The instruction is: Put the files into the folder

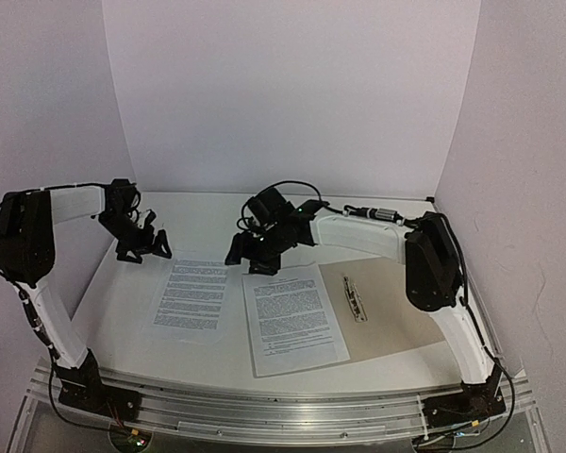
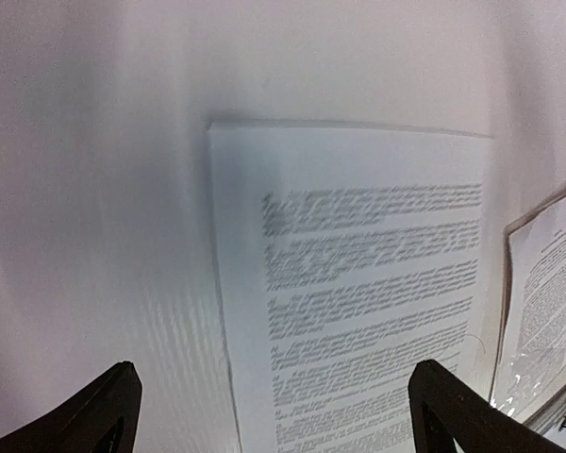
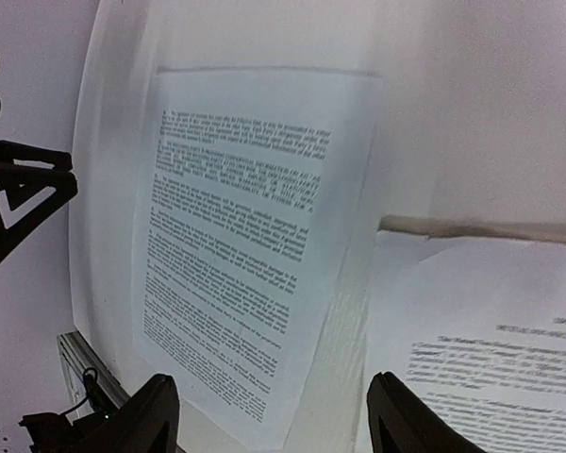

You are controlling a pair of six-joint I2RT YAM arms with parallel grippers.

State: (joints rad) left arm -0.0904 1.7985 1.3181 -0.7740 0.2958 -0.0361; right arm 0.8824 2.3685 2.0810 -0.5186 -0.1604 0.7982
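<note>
Roughly half done, by the look of it: right sheet (image 1: 292, 319) lying on open folder (image 1: 396, 311), left sheet (image 1: 191, 294) flat on table (image 1: 113, 316) just beside, not yet in, long axes near-to-far, text tops toward back wall, left gripper (image 1: 143, 253) and right gripper (image 1: 250, 262) spread wide, empty.

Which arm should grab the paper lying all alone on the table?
Probably both, one at each side. The left gripper hangs open at the far corner of the lone sheet. The right gripper, also open, hangs between that sheet and the other, which already lies on the folder.
</note>
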